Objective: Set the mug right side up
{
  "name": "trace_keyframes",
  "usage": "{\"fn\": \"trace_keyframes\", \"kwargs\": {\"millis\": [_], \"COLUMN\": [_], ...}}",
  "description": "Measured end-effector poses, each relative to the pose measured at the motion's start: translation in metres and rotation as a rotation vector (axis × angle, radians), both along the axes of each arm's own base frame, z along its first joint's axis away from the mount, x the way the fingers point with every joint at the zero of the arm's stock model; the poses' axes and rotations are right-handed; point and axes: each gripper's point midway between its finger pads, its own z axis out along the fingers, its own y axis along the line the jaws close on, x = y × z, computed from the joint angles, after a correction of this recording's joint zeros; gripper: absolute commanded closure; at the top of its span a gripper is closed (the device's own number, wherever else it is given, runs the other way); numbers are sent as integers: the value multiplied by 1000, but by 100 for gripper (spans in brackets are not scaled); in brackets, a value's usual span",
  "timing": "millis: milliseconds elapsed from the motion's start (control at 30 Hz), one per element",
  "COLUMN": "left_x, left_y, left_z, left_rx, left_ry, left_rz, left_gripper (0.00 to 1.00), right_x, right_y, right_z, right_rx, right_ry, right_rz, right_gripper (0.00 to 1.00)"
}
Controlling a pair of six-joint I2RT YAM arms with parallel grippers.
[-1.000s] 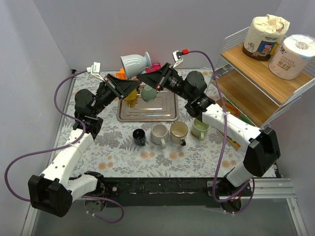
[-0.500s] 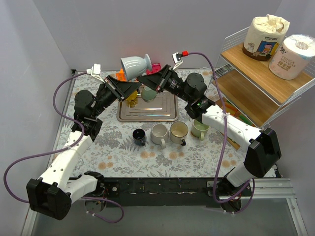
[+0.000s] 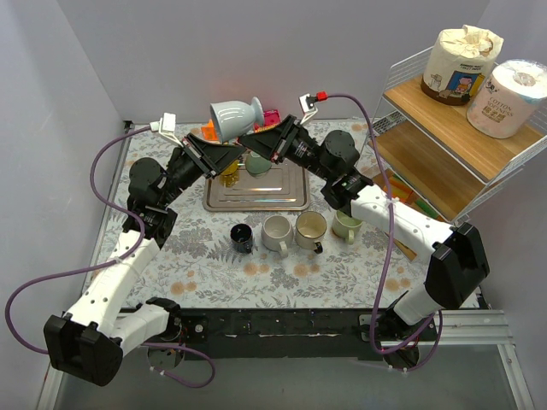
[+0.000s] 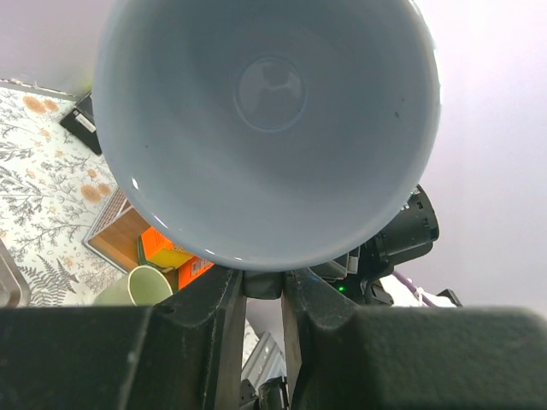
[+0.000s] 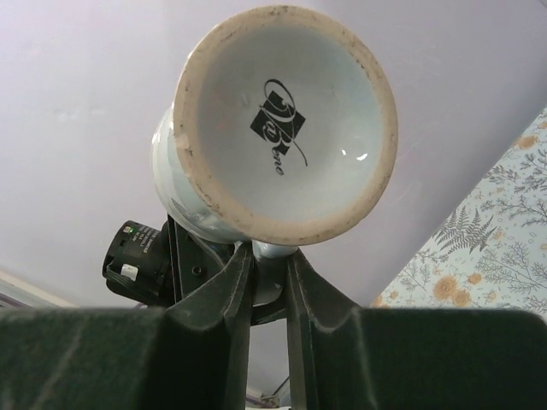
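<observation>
- where the overhead view looks down, the mug (image 3: pixel 233 115) hangs on its side in the air near the tray's (image 3: pixel 256 202) far edge on the counter (image 3: pixel 201 256), with the left gripper (image 3: pixel 229 147) and right gripper (image 3: pixel 248 137) meeting beneath it.
- left wrist: the mug's mouth faces the camera; the gripper is narrow just under the rim, and i cannot tell whether it grips.
- right wrist: the mug's base faces the camera; the gripper is slightly open by a pale part at its underside.

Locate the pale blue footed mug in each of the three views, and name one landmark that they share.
Top external: mug at top centre, tipped sideways in the air beyond the tray.
Left wrist: mug fills the upper frame, open mouth towards the camera.
Right wrist: mug upper centre, foot with a black logo towards the camera.
Shared landmark: floral tablecloth, at the left edge and lower right.
</observation>
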Motion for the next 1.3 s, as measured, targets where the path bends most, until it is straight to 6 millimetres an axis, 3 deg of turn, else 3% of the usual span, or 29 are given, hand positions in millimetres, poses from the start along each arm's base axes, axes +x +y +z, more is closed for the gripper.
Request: {"fn": "trace_keyframes", "kwargs": {"millis": [67,133,500,667,733,867,1067,1300], "left_x": [0,3,15,32,38,46,44,22], "left_y": [0,2,10,26,36,58,108,162], "left_z": [-2,-4,-19,-46,-60,-74,-95,-167], "left_rx": [5,8,30,113,167,271,470,820], "left_ry": [4,17,64,146,194,250,367,610], "left_rz": [-1,18,94,221,286,410,645,789], "left_gripper": [100,100,100,100,100,100,100,100], "right_x": [0,-1,-3,-4,-5,-5,2,2], "right_y": [0,-1,0,1,-1,-11,-23,-39], "right_z": [-1,-2,-11,-18,-26,-61,-106,-127], "right_rx": [4,6,-12,-42,-67,-154,-293,-365], "right_ry": [-10,-29,-41,-26,-8,74,165,208], "right_rz": [-2,0,8,14,12,-5,-49,-77], "right_gripper": [51,46,41,38,38,38,39,40]}}
